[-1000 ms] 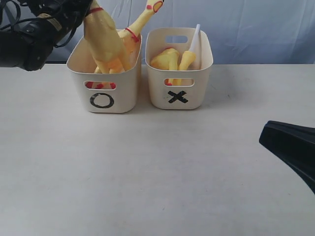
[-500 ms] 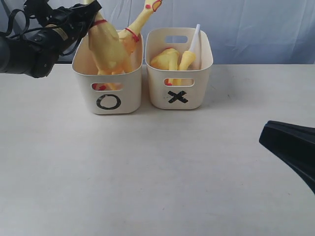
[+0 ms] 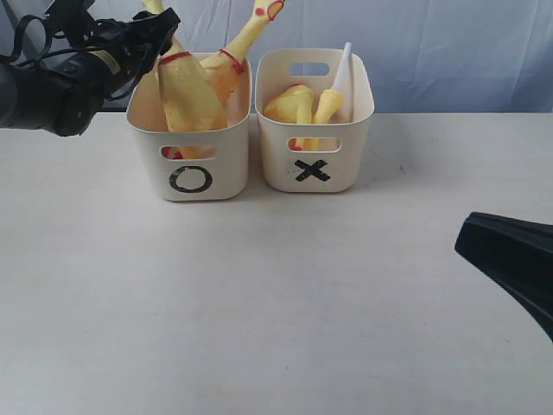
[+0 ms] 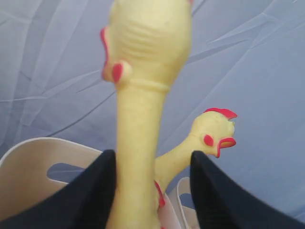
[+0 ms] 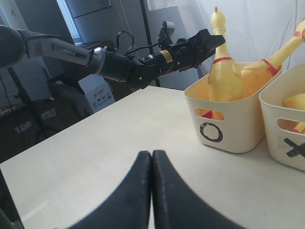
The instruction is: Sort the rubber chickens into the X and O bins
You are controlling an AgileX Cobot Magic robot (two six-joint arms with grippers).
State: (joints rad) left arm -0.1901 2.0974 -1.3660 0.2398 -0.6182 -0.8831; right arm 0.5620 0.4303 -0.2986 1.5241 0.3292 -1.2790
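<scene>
The O bin (image 3: 192, 164) holds two long rubber chickens. One (image 3: 186, 91) stands upright in it, the other (image 3: 242, 43) leans toward the X bin (image 3: 315, 164). My left gripper (image 3: 160, 26) hovers over the O bin, open around the upright chicken's neck (image 4: 138, 143). The neck rests against one finger, with a gap to the other. Shorter chickens (image 3: 298, 104) and a white tube (image 3: 343, 69) lie in the X bin. My right gripper (image 5: 151, 155) is shut and empty, high over the table at the right (image 3: 467, 242).
The two bins stand side by side at the back of the white table (image 3: 259, 294), in front of a blue cloth backdrop (image 3: 449, 52). My left arm (image 3: 52, 82) reaches in from the back left, above the table edge.
My left jaws have spread apart and let go of the long chicken, which has settled lower into the O bin. The O bin shifted slightly right. The right arm stayed still.
</scene>
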